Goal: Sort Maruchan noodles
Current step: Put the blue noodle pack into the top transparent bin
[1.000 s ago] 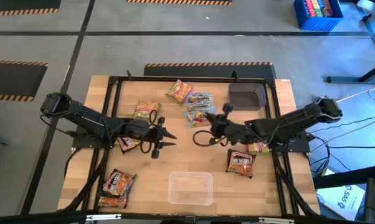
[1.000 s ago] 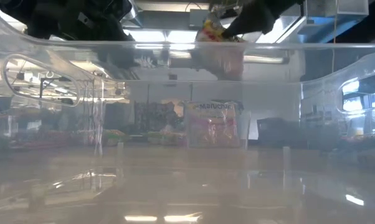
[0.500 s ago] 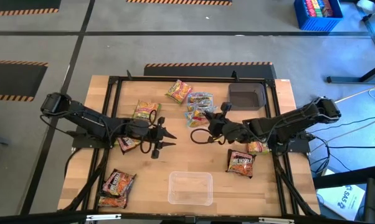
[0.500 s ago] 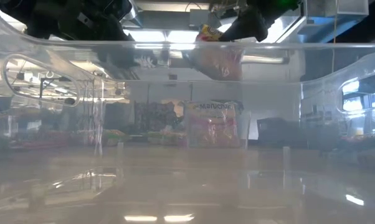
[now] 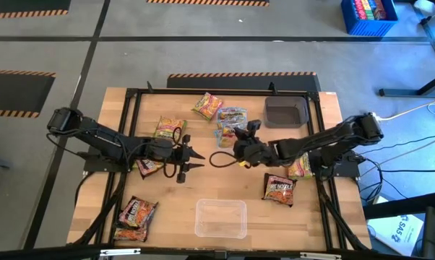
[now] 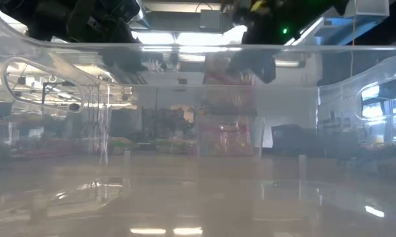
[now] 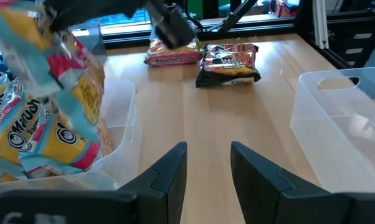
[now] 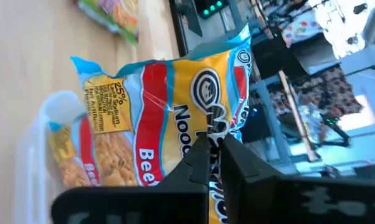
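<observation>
Right tool shifted leftward, blue-orange packet pinched between its fingers

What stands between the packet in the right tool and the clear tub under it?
Nothing visible does. The right tool holds the packet over the open tub; other packets lie inside it.

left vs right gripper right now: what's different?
The left gripper holds nothing, its fingers apart; the right gripper is shut on a blue-and-yellow noodle packet. The left points over bare table; the right sits by the packets at mid-table. Both hang above the table, pointing inward.
</observation>
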You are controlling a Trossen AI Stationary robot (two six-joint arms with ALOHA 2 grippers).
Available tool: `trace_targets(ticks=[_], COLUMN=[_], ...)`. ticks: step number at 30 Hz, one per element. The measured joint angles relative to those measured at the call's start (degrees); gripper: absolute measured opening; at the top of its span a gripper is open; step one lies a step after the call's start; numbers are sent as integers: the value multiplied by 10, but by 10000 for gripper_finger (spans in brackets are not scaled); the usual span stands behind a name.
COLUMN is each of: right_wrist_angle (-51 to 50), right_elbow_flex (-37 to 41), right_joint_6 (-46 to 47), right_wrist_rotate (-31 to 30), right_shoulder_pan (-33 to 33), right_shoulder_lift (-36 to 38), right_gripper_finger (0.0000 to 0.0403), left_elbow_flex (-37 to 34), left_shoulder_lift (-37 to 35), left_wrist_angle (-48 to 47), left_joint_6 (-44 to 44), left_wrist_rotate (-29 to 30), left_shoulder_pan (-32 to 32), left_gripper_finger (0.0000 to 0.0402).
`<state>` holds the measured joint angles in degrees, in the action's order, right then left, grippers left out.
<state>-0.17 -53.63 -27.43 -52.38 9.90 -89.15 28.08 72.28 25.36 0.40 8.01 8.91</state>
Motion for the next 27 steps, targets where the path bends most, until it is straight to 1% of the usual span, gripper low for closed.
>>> trace_targets(ticks=[4,13,17,23,27], right_wrist_angle=[1,1,0,-24,-32], right_elbow_flex=[0,0,0,0,0], right_joint_6=[0,2,27,104,127], right_wrist_rotate=[-4,7,38,118,145], right_shoulder_pan=[-14,-13,-13,-13,-13], right_shoulder_lift=[-24,-71,-82,-83,-83], right_gripper_finger=[3,3,6,9,9], left_elbow_flex=[0,0,0,0,0], left_shoulder_lift=[0,0,0,0,0], left_wrist_angle=[0,0,0,0,0], left_joint_6=[0,0,0,0,0], left_wrist_rotate=[0,0,0,0,0], left_shoulder_pan=[0,0,0,0,0], left_gripper_finger=[117,117,117,117,117])
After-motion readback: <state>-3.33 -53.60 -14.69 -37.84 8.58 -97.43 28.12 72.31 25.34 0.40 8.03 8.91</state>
